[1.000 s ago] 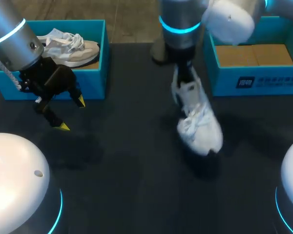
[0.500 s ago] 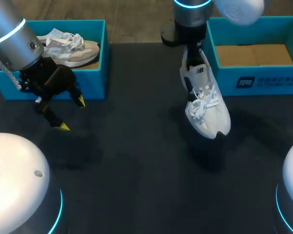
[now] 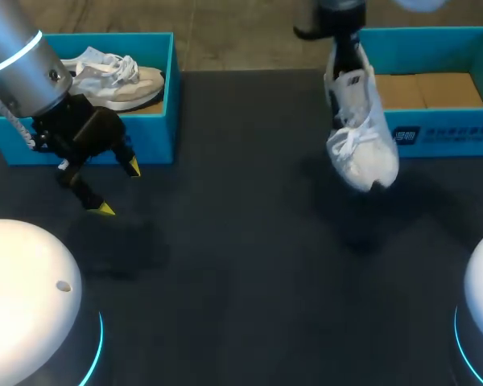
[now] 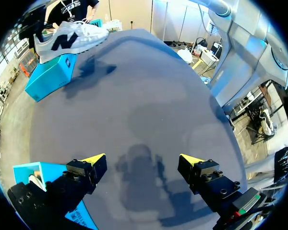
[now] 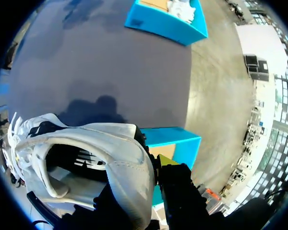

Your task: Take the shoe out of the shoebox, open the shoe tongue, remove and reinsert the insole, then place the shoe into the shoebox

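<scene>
right hand (image 5: 152,168) gripping white shoe (image 3: 361,138) by its heel — seemingly aloft beside shoebox (image 3: 444,133), left hand (image 4: 141,164) spread wide

white sneaker (image 3: 361,133): toe-down in the air, heel in right claw (image 3: 343,58), beside right shoebox (image 3: 435,133)
left claw (image 3: 119,187): fingers spread, above table (image 3: 225,265)
left shoebox (image 3: 157,121): 1 pale sneaker (image 3: 117,76) inside

Open table (image 4: 149,86) ahead of the left gripper's (image 4: 143,159) spread fingers, nothing blocking; a blue box (image 4: 53,167) sits just beside one finger. The shoe (image 3: 361,145) hangs close by the shoebox (image 3: 435,133) wall.
</scene>
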Motion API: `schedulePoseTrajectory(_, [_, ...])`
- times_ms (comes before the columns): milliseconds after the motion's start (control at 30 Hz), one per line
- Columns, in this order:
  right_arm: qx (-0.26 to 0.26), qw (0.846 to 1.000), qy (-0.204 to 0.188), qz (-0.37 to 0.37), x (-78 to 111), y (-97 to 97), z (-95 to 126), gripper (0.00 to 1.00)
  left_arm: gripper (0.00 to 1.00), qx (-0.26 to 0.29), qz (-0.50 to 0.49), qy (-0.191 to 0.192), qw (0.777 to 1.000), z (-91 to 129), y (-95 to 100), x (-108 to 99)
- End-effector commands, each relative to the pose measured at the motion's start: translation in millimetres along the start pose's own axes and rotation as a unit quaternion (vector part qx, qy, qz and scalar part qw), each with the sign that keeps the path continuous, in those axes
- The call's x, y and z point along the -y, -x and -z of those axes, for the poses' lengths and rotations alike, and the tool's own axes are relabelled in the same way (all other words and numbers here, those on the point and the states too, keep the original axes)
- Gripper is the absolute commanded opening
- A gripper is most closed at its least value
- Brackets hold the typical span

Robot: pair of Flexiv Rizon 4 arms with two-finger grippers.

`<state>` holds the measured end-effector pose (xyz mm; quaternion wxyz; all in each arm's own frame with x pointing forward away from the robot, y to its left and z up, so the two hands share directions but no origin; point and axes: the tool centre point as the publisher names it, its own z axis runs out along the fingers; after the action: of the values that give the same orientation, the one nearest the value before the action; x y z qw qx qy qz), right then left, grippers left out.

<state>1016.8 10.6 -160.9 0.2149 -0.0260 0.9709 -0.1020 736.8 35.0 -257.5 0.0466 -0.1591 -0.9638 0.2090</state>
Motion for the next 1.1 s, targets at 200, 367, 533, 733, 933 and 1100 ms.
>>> schedulePoseTrajectory(200, [-0.015, 0.999, 0.022, 0.019, 29.4, 51.7, -17.3, 0.00, 1.00, 0.000, 0.000, 0.001, 1.000, 0.5, -0.9, 0.2])
schedulePoseTrajectory(367, [-0.023, 1.000, 0.009, 0.020, 42.9, 69.9, -28.9, 0.00, 1.00, 0.000, 0.000, 0.001, 1.000, 0.5, -0.9, 0.2])
schedulePoseTrajectory(533, [-0.036, 0.999, 0.005, 0.013, 59.1, 78.9, -41.2, 0.00, 1.00, 0.000, 0.000, 0.001, 1.000, 0.5, -0.9, 0.2])
schedulePoseTrajectory(733, [-0.048, 0.999, 0.001, -0.004, 83.0, 83.9, -52.4, 0.00, 1.00, 0.000, 0.000, 0.001, 1.000, 0.5, -0.9, 0.2])
schedulePoseTrajectory(933, [-0.037, 0.999, 0.008, -0.005, 104.8, 89.9, -55.0, 0.00, 1.00, 0.000, 0.000, 0.001, 1.000, 0.5, -0.9, 0.2])
schedulePoseTrajectory(1100, [-0.035, 0.999, 0.013, -0.013, 122.6, 96.4, -60.1, 0.00, 1.00, 0.000, 0.000, 0.001, 1.000, 0.5, -0.9, 0.2])
